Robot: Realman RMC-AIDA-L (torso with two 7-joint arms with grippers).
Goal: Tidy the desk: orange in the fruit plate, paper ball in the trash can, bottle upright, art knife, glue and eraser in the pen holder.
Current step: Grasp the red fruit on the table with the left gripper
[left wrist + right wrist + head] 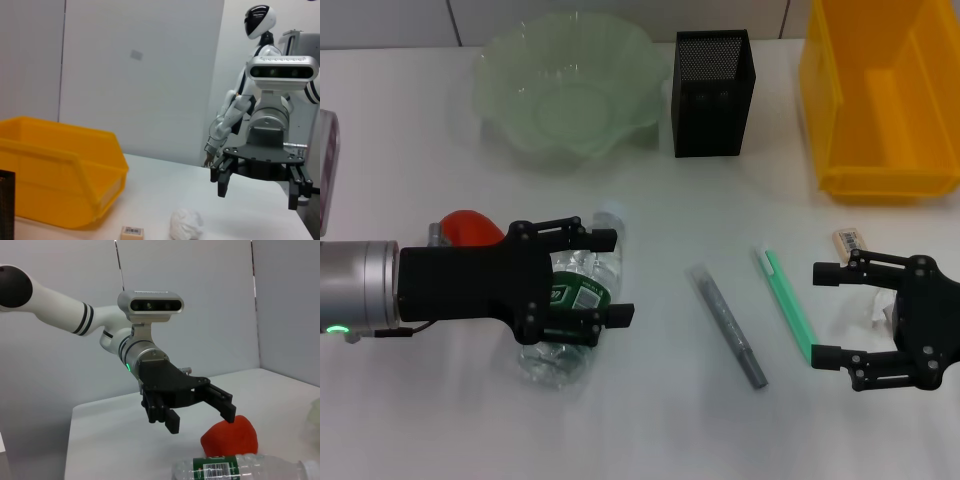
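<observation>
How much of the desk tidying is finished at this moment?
Nothing looks done: the fruit plate, pen holder and trash can hold none of the items. In hand: the left pincer hovers open above the lying bottle; the right pincer is open over the paper ball. The orange and eraser remain on the table.

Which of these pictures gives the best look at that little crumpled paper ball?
The left wrist view: the paper ball sits in the open, beside the eraser. In the head view the right gripper hides most of it, leaving a white scrap. The right wrist view misses it entirely.
</observation>
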